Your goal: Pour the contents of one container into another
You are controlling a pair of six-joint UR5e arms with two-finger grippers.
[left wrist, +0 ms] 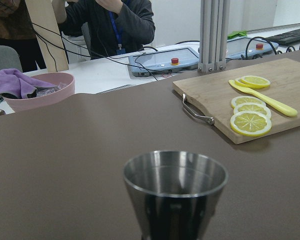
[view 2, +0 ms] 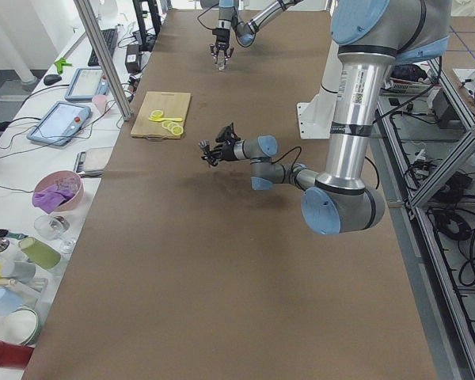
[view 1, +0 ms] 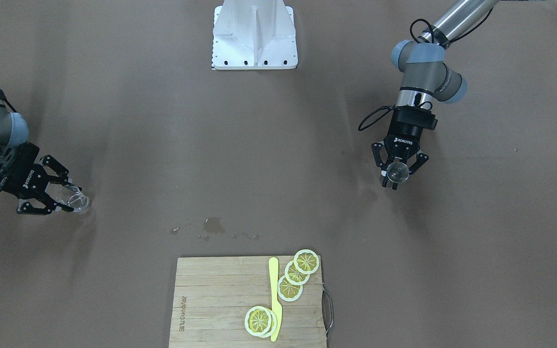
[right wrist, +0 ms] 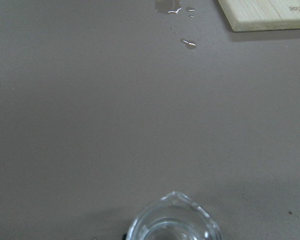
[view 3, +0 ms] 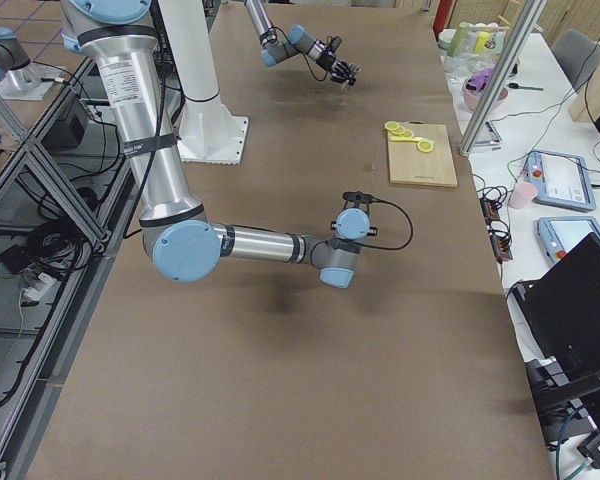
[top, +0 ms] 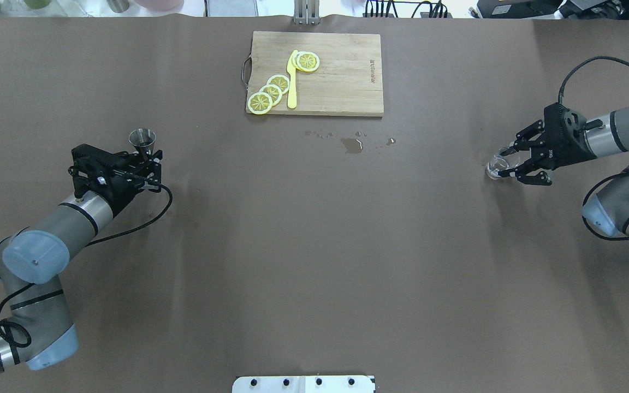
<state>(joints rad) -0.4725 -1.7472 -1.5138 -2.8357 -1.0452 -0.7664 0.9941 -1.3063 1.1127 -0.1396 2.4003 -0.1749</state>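
Note:
My left gripper (top: 148, 157) is shut on a steel jigger (top: 142, 140), holding it upright above the table on my left side. The front-facing view shows the jigger (view 1: 397, 171) from above. In the left wrist view, the jigger (left wrist: 175, 187) stands with its mouth up. My right gripper (top: 505, 164) is opening around a small clear glass cup (top: 496, 166) with a pouring lip, low near the table on my right side. The glass cup (right wrist: 173, 223) appears at the bottom of the right wrist view. The two containers are far apart.
A wooden cutting board (top: 342, 82) with lemon slices (top: 271, 93) and a yellow knife (top: 292, 79) lies at the far middle of the table. Spilled drops (top: 351, 143) sit just in front of it. The white robot base (view 1: 254, 36) is at the near edge.

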